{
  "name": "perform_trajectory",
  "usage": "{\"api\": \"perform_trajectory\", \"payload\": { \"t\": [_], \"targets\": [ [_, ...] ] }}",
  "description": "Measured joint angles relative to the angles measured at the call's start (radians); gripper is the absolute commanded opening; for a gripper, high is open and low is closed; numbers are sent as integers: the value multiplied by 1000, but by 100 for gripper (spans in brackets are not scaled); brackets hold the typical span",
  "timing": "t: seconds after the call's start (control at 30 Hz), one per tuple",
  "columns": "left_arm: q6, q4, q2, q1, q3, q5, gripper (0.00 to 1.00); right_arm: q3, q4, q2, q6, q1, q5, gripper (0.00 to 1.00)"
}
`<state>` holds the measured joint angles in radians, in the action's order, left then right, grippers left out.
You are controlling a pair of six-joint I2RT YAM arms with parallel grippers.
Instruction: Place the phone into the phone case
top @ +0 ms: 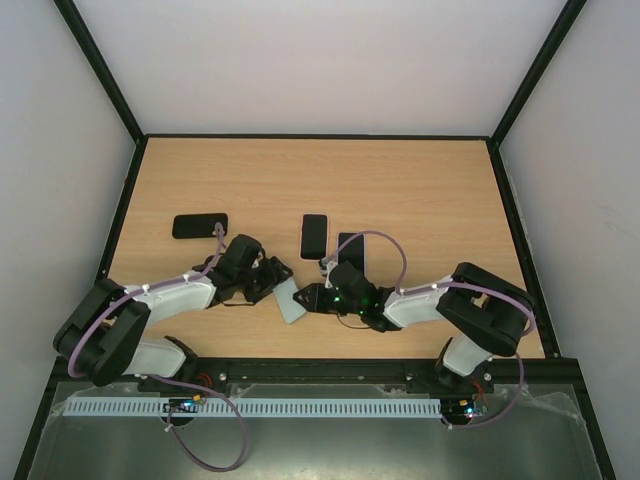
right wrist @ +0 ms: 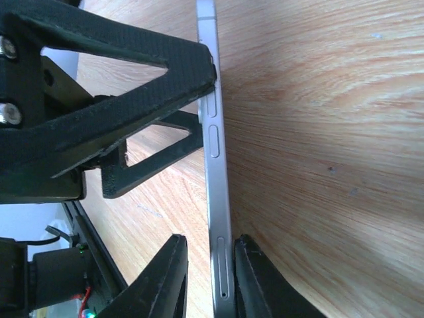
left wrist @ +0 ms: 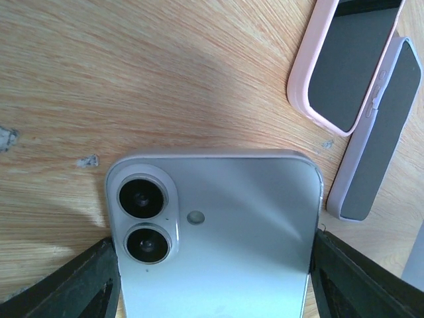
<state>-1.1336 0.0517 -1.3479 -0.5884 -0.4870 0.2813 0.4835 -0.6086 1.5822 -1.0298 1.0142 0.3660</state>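
1. Wood table [top: 420, 190], white walls all round.
2. Left gripper [left wrist: 212, 285] is clamped on the phone [left wrist: 218, 225], one black finger on each long side. The phone is held tilted, back facing up, just above the table.
3. Right gripper [right wrist: 209, 281] has a finger on each side of the phone's thin edge. A thin gap shows on one side, so it is not pinching.
4. Near the phone lie a pink case [left wrist: 301, 86] and a purple case [left wrist: 381, 132], side by side. A black phone [top: 200, 225] lies well apart, to the left.
5. The phone is smooth and shiny, so I think it could slip or twist if the left gripper lets go before the right one grips.
6. It could also knock a case away if it comes down crooked.
7. The phone is flat with round corners and two round lenses. The cases look soft with raised rims. The table is grainy.
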Motion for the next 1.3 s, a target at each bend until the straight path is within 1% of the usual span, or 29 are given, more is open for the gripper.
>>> {"api": "perform_trajectory", "payload": {
  "t": [0.13, 0.27, 0.33, 0.43, 0.63, 0.73, 0.83, 1.0, 1.07, 1.2, 1.3],
  "targets": [
    [-12, 0, 0, -2, 0, 5, 68, 0, -15, 31, 12, 0, 18, 9],
    [-18, -7, 1, -2, -3, 1, 79, 0, -31, 47, 28, 0, 27, 3],
    [-22, -26, 2, -3, -11, -8, 83, 0, -33, 47, 36, 0, 31, 2],
    [-24, -99, 6, -5, -51, -52, 86, 0, -34, 49, 42, 0, 36, 2],
    [-23, -256, 23, -5, -195, -209, 88, 0, -33, 49, 61, 0, 36, 2],
    [-20, -308, 23, 11, -271, -283, 86, 0, -28, 46, 72, 0, 34, 2],
    [-19, -334, 14, 64, -312, -328, 82, 0, -18, 38, 84, 0, 31, 2],
    [-22, -356, -51, 253, -319, -367, 69, -2, 6, 18, 103, 0, 24, 2],
    [-23, -361, -81, 323, -319, -388, 66, -2, 22, 4, 111, 0, 18, 2],
    [2, -357, -127, 418, -332, -434, 63, -2, 61, -31, 134, 0, -2, 2],
    [46, -354, -177, 469, -380, -475, 64, -2, 86, -50, 150, 0, -14, 2]
  ]
}}
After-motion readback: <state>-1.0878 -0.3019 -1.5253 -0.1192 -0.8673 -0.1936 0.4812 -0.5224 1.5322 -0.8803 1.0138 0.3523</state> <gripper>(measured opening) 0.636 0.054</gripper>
